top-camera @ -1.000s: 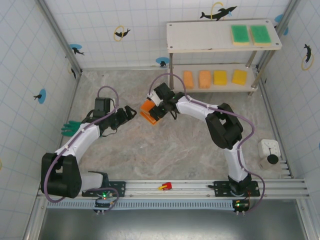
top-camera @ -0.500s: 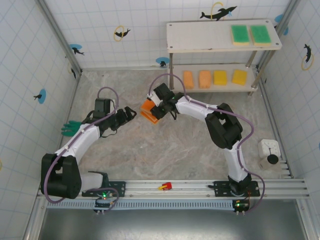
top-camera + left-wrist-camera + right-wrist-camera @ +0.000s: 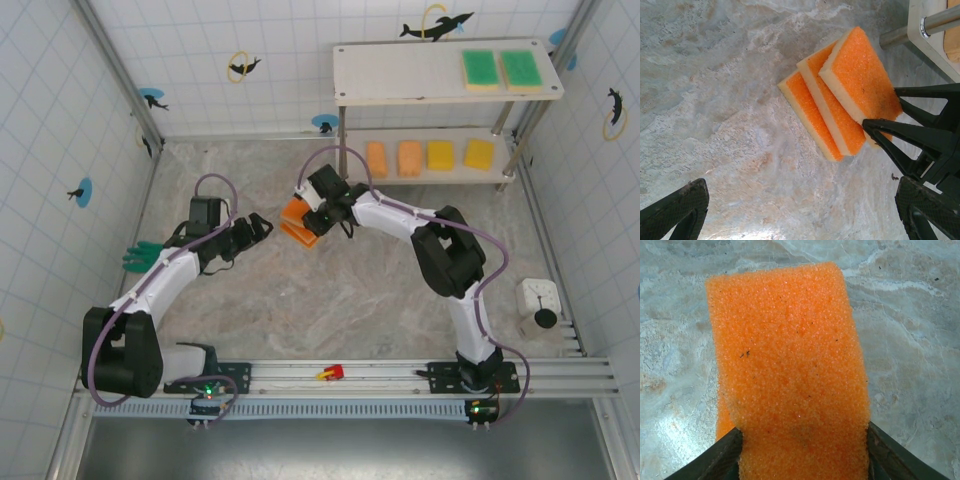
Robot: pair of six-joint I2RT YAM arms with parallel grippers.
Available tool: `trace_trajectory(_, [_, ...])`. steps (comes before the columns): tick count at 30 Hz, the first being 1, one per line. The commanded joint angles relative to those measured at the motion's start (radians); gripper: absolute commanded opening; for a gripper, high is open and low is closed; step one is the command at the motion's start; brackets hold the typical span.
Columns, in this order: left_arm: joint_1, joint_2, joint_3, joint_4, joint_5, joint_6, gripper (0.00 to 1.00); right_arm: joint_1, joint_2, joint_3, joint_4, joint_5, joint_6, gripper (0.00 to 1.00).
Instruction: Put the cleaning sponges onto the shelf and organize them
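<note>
Right pincer [image 3: 312,218] is clenched on the held sponge [image 3: 295,213], orange, out over the mid worktop [image 3: 330,300]. It is to the left of the shelf [image 3: 400,75] and apart from it.

Right wrist view: held sponge [image 3: 790,370] sits between the two fingers [image 3: 727,457], rough orange face toward the camera, marbled worktop [image 3: 910,315] behind. A sliver of another orange sponge [image 3: 721,422] pokes out at its lower left edge.

Left wrist view: three orange sponges form a stepped fan. The held sponge [image 3: 860,75] is on top, gripped at its end by the right pincer's black fingers [image 3: 900,135]. The middle sponge [image 3: 832,110] and bottom sponge [image 3: 807,112] lie under it, each offset toward lower left. Cannot tell whether the held one touches the middle one or is raised off it. A shelf leg [image 3: 905,32] stands just past the fan, upper right.

Left pincer [image 3: 258,226] is released, jaws wide apart, just left of the fan and pointing at it. Its fingertips [image 3: 675,210] sit at the bottom corners of the left wrist view.

Shelf top board has two green sponges [image 3: 480,68] side by side at the right end. Lower board [image 3: 425,178] has a row of four: orange block [image 3: 376,159], pale orange block [image 3: 409,158], two yellow blocks [image 3: 440,155].

Green glove [image 3: 140,257] lies by the left wall. Small red object [image 3: 331,372] sits on the near rail.
</note>
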Motion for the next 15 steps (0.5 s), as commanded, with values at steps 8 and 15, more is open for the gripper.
trace_trajectory(8, [0.006,-0.027,-0.009,-0.006,-0.021,0.031,0.97,-0.012,-0.071,0.012,-0.056,-0.047,0.035,0.56])
trace_trajectory(15, [0.008,-0.048,0.005,-0.026,-0.03,0.038,0.97,-0.019,-0.11,-0.005,-0.068,-0.065,0.044,0.55])
